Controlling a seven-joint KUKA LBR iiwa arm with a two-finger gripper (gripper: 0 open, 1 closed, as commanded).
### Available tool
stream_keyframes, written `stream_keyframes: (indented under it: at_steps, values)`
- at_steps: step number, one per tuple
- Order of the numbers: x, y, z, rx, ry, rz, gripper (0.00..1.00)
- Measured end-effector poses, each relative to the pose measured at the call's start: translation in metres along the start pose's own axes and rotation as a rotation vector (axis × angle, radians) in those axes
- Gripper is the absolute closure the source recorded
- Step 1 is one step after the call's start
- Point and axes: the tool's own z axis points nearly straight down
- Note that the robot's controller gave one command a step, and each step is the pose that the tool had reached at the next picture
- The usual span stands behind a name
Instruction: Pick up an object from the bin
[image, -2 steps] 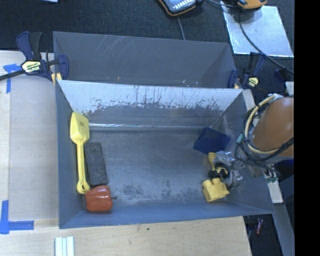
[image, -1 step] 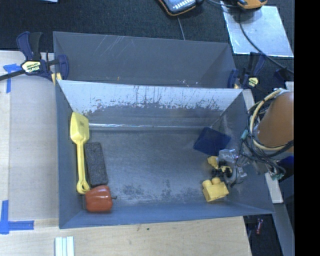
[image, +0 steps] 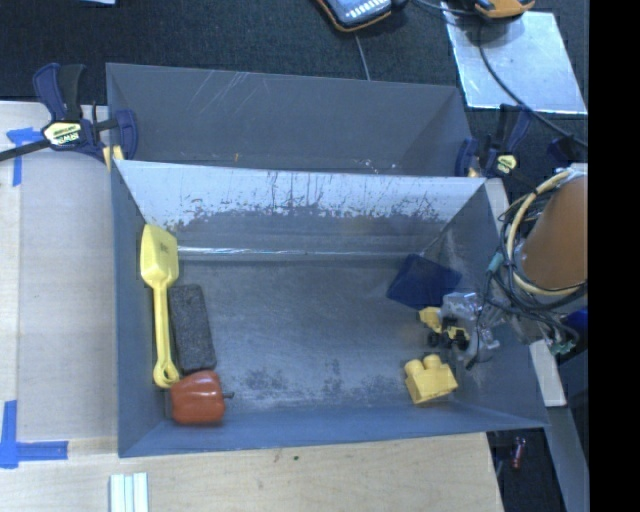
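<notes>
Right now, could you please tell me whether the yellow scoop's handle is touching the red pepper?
Touching. In the camera view, the handle end of the yellow scoop meets the upper left of the red pepper, with no gap.

At the right of the frame the tool (image: 462, 330) sits low in the grey bin (image: 300, 210), between a dark blue piece (image: 422, 282) above and a yellow toy block (image: 430, 380) below. At the left wall lie a yellow spade (image: 158, 290), a dark grey block (image: 190, 328) and a red pepper (image: 196, 398).
</notes>
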Motion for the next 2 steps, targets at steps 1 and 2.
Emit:
stream_keyframes:
  at_steps: [1, 2]
  values:
    - [-0.001, 0.0, -0.014, 0.0, 0.0, 0.0, 1.0]
    - [-0.001, -0.001, -0.026, 0.0, 0.0, 0.001, 1.0]
